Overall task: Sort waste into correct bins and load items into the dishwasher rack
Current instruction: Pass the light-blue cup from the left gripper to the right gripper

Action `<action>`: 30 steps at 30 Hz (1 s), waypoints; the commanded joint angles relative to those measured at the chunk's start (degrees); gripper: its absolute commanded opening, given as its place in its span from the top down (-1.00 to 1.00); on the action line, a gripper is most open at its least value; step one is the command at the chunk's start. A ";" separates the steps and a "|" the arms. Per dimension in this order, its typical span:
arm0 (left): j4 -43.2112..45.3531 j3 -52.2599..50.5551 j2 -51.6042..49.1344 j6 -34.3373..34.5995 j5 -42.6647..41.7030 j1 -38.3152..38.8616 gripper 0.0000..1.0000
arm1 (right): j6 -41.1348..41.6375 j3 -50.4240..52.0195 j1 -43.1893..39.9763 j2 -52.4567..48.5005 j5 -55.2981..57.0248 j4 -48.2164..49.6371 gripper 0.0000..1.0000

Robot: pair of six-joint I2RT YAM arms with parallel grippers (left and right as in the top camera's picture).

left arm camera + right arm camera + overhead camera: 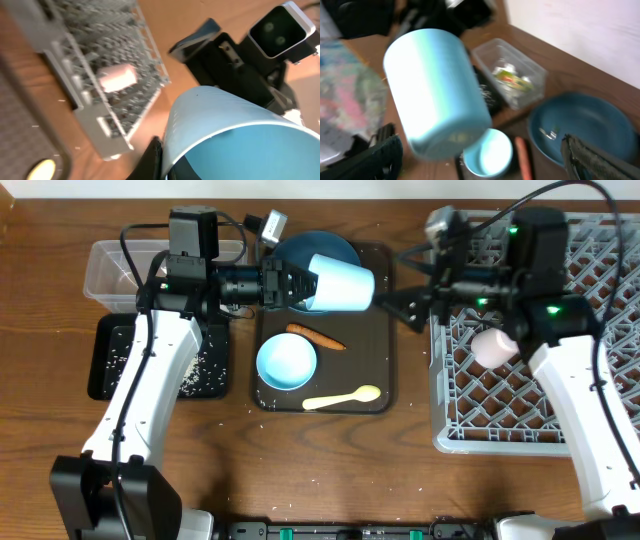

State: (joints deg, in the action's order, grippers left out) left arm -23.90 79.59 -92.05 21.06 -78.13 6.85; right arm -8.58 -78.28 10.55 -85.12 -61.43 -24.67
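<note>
Wood-grain tabletop [330,470] is lying under everything, and I am watching the left gripper [300,283] with its fingers clamped tight on the mouth end of the small light blue cup [345,283]. It is holding the cup tipped on its side in the air above the far end of the dark brown serving tray [375,350], partly over the large dark blue plate [290,250].

Just off the tray's right edge, the right gripper [400,292] is moving with its fingers spread wide. It is facing the cup's base and touching nothing.

To me this is looking like a handover on the way to the dishwasher rack [440,410], which is sitting right of the tray with the small white-pink cup [492,347] already lying in it. The next move is calling for the spread fingers to close around the cup's body before the left ones let go.

The cup is looking smooth, pale and glossy, so I am guessing it could slip.
</note>
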 commanded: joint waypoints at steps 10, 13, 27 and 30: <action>-0.04 0.37 -0.04 0.22 -10.80 -0.13 0.88 | -4.35 -0.66 7.48 0.02 -4.13 4.55 -0.68; -0.04 0.35 -0.04 0.22 -10.80 -0.13 0.88 | -4.35 -0.66 7.52 0.02 -7.17 5.92 -0.54; 0.02 0.35 -0.04 -0.02 -10.05 -0.15 0.20 | -2.80 -0.68 5.44 0.24 -8.04 5.42 0.28; 0.00 0.35 -0.04 -0.02 -7.04 -0.15 0.13 | 0.50 -0.68 1.27 1.05 -7.89 5.20 0.31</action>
State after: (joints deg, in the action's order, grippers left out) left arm -23.94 79.59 -92.07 21.15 -86.80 6.85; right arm -11.33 -78.28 15.68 -85.12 -68.31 -19.29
